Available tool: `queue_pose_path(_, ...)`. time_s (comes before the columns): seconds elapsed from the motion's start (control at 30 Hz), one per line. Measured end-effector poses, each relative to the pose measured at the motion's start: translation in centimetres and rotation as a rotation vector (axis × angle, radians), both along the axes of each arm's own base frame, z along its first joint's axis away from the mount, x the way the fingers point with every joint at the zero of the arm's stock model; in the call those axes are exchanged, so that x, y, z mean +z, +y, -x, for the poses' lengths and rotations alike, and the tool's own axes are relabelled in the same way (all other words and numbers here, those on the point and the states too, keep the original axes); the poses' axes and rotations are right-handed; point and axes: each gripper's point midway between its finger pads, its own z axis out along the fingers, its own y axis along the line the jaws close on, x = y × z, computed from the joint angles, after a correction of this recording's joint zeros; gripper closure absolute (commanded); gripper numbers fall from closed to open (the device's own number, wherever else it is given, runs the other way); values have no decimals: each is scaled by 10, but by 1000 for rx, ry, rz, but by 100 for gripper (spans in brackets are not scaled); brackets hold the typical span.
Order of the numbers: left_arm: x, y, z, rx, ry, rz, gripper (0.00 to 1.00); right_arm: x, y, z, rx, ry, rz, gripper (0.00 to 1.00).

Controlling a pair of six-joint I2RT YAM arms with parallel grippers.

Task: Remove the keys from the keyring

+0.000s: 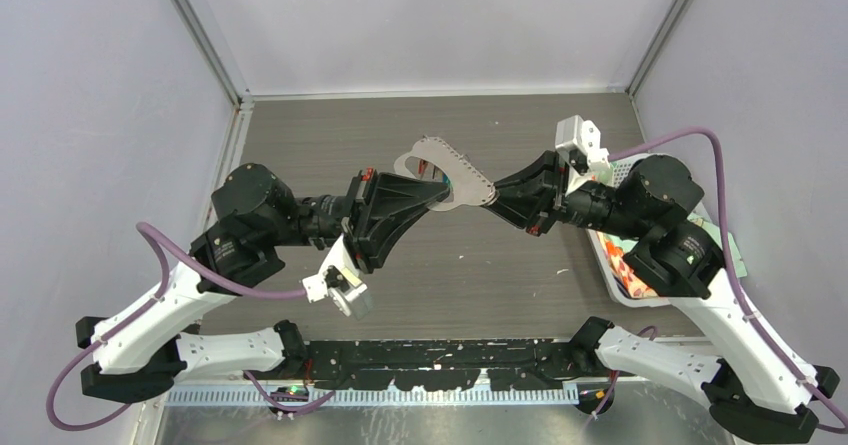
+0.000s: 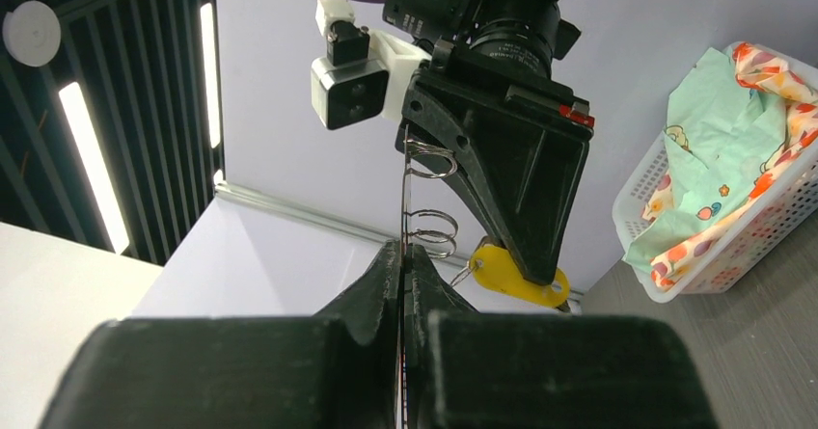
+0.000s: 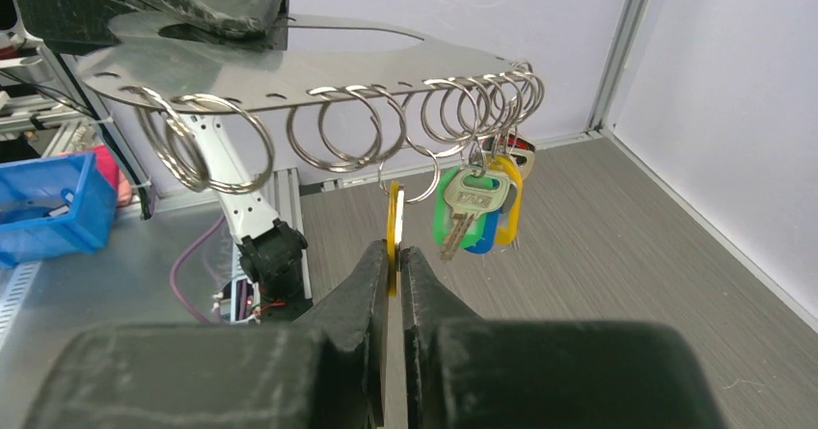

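The right hand is pressed together on the yellow key. It pinches the key's flat head, which steadies the key for working it off its split ring. That ring hangs from the hole-lined edge of the keyring, and the other keys cluster just beside it. The left hand is clamped on the keyring's far edge. It holds the plate roughly level above the surface so that the rings hang free. Judgement: the yellow key is not yet off its ring.

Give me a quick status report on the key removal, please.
Left gripper shut on keyring, held aloft. Right gripper shut on yellow key, not yet freed. Other keys hang close beside it.
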Motion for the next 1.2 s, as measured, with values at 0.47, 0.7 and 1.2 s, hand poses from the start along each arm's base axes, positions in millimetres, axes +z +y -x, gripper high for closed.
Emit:
queue_pose_path(0.47,-8,-7,-7,21,3,-30,100,9,-2,2,3,-17,0,96)
queue_pose_path(0.7,-11,-12,-9,16,1,-40,100,7,2,1,13,-10,10,95)
queue_pose_path(1.2,0,-28,4,-20,-162,36,100,21,-5,2,-7,-54,8,91)
